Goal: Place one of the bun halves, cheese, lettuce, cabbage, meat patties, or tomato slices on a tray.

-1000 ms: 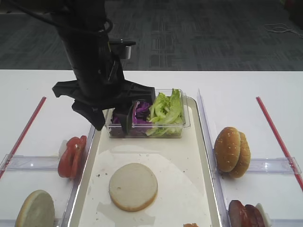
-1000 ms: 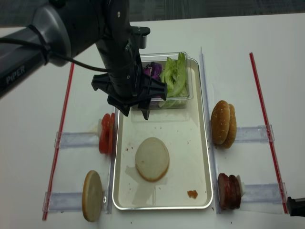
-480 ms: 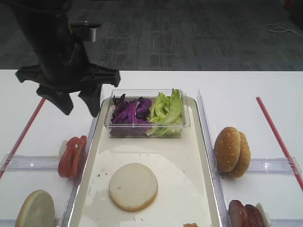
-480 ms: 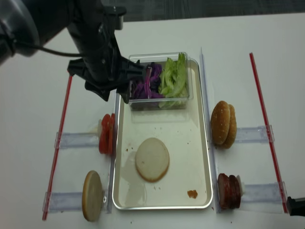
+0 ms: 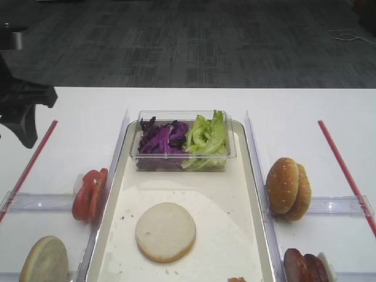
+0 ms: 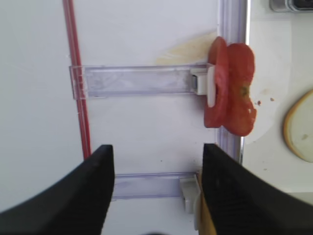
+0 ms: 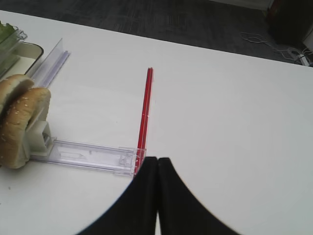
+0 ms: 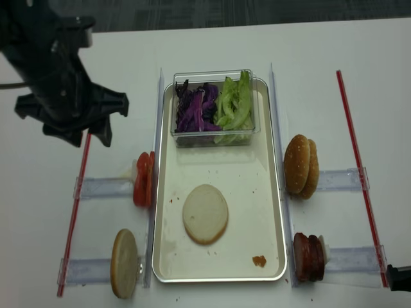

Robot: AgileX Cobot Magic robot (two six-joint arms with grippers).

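Left tool [image 8: 76, 136] hangs above the left part of the white bench [image 8: 212, 45], its two dark fingers [image 6: 98, 186] spread apart with nothing between them; the wrist view looks straight down through the gap at the bench top and a clear plastic holder.

Running left to right across the bench: a red strip [image 8: 76, 205] lies along the left edge, with two clear plastic holders [image 8: 103, 188] branching from it. The nearer holder carries a pale bun half [image 8: 124, 263] standing on edge, and the farther one carries the tomato slices [image 8: 142, 178], also on edge, just beside the tray's left rim.

In the middle sits the cream-silver tray [image 8: 270, 192], smudged and wet-looking, with a small orange-brown crumb [image 8: 259, 260] near its front right corner. A second bun half [image 8: 205, 213] lies flat on it, cut face up. At the tray's far end a clear plastic box [image 8: 214, 135] holds purple cabbage [image 8: 192, 110] on the left and green lettuce [image 8: 234, 106] on the right.

Right of the tray, two sesame buns [image 8: 302, 165] stand on edge in another holder, and the meat patties [image 8: 308, 257] stand in the nearer one. A second red strip [image 8: 356, 167] lines the right side.

Right tool [image 7: 157, 169] sits low over the bench's right edge, its black fingers pressed together and empty.

Beyond the bench lies dark grey patterned carpet [image 5: 200, 41], with a loose cable [image 5: 346, 36] on it.
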